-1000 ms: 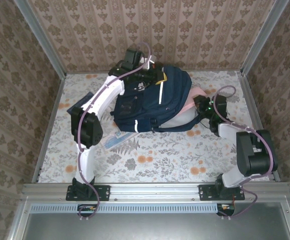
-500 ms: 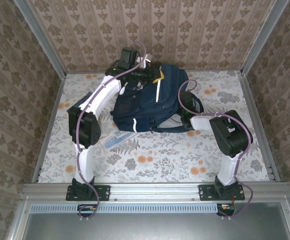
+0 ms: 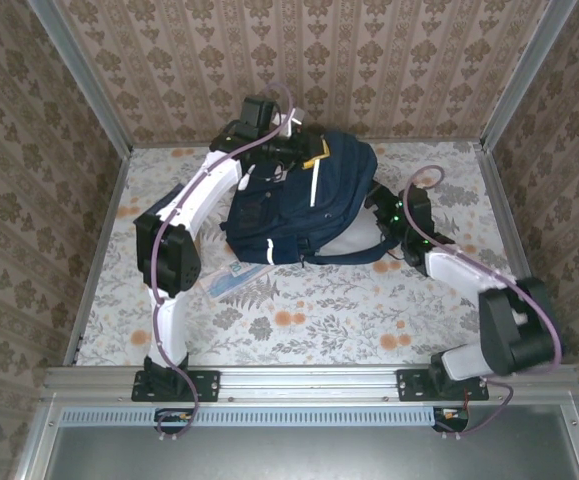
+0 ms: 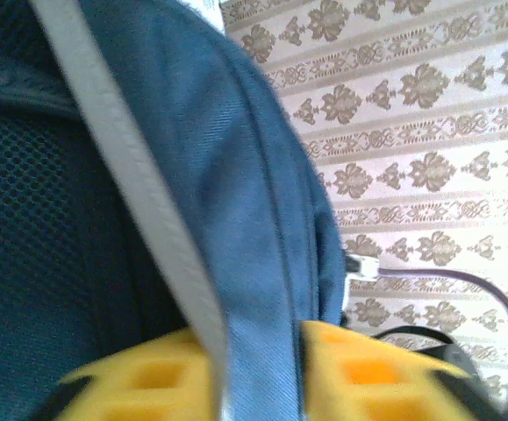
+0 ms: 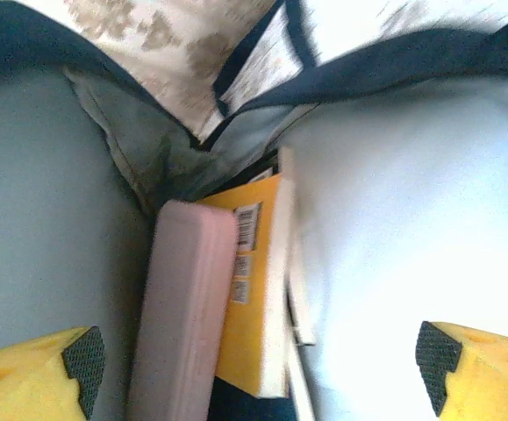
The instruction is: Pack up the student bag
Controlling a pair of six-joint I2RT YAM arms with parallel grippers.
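The student bag (image 3: pixel 304 205), navy with a white stripe, lies in the middle of the table, its mouth facing right. My left gripper (image 3: pixel 304 152) is at the bag's far top edge. Its yellow fingers (image 4: pixel 139 381) stand partly apart, a fold of blue bag fabric (image 4: pixel 258 351) running between them. My right gripper (image 3: pixel 382 205) is at the bag's mouth, open wide (image 5: pixel 258 360) and holding nothing. Inside the pale lining (image 5: pixel 394 219) a pink case (image 5: pixel 179 307) lies against a yellow book (image 5: pixel 249 289).
A light-blue flat booklet (image 3: pixel 234 280) lies on the floral tablecloth (image 3: pixel 319 320) near the bag's front-left corner, beside the left arm. Metal posts and wallpapered walls close in the table on three sides.
My right gripper opened, let go of the pink case inside the bag and drew back to the right. The left jaws have parted from a tight pinch on the bag's fabric.
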